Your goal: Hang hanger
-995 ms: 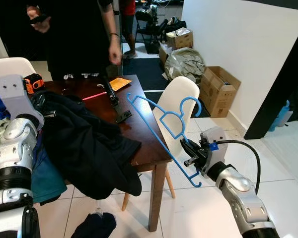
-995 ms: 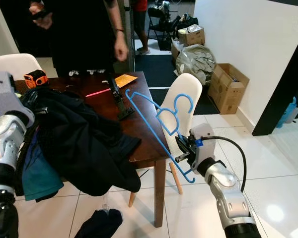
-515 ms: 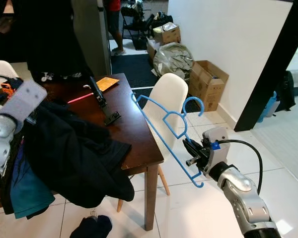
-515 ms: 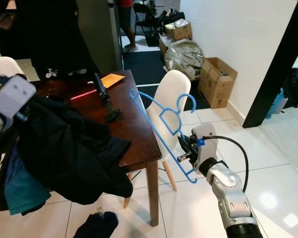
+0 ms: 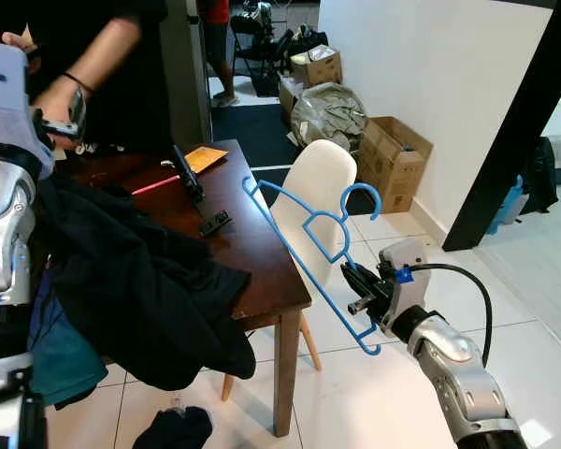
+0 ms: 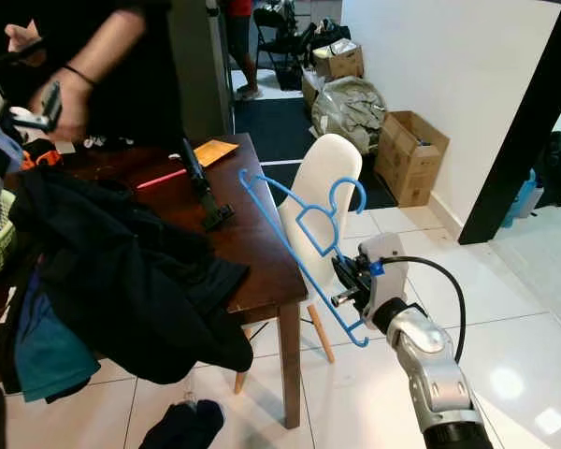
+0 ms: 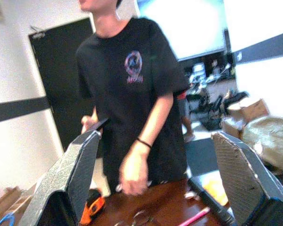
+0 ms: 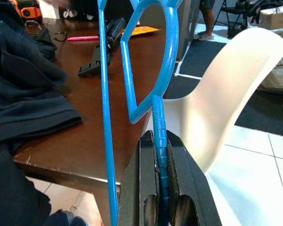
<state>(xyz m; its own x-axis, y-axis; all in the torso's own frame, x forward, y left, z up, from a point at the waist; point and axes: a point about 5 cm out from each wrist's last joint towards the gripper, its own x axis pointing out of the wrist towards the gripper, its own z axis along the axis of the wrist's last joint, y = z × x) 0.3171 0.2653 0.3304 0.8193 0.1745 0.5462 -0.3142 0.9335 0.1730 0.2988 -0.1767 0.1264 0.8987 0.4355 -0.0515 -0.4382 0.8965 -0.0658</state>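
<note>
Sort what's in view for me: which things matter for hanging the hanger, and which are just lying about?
Belongs to the job:
- blue hanger, clamped in the right gripper
- left gripper, raised and open, near a person's hand

Lying about:
- dark clothes draped over the wooden table
- white chair
- pink pen
- cardboard boxes by the wall

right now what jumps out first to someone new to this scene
The bright blue hanger stands out, clamped in the right gripper beside the white chair. Next, the dark jacket spilling over the brown table, with a person behind it.
</note>
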